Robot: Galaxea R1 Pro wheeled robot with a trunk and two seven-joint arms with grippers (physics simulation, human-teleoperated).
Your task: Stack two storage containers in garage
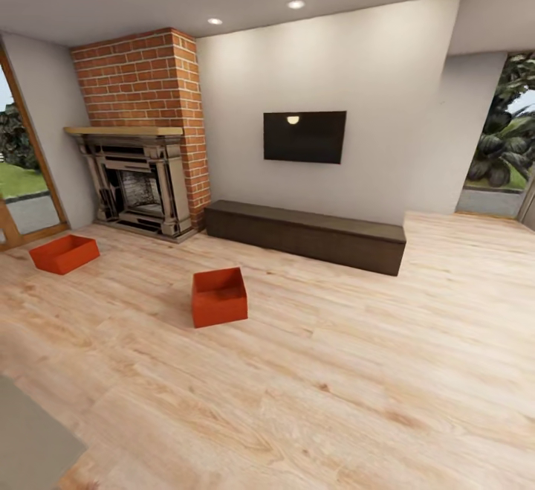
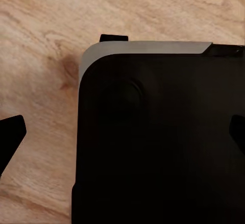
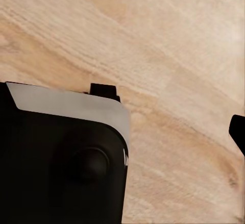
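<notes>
Left end effector fingertips stand apart over light wood plank floor; the right's are apart too. Head view shows two orange-red open bins well apart, open floor around them.

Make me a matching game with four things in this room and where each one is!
Things:
1. TV
2. cabinet
3. near bin
4. far bin

Places:
A. on the floor in front of the fireplace
B. against the wall, under the TV
C. high on the white wall
D. out on the open wood floor, closest to the camera

Pairs: 1-C, 2-B, 3-D, 4-A
</notes>
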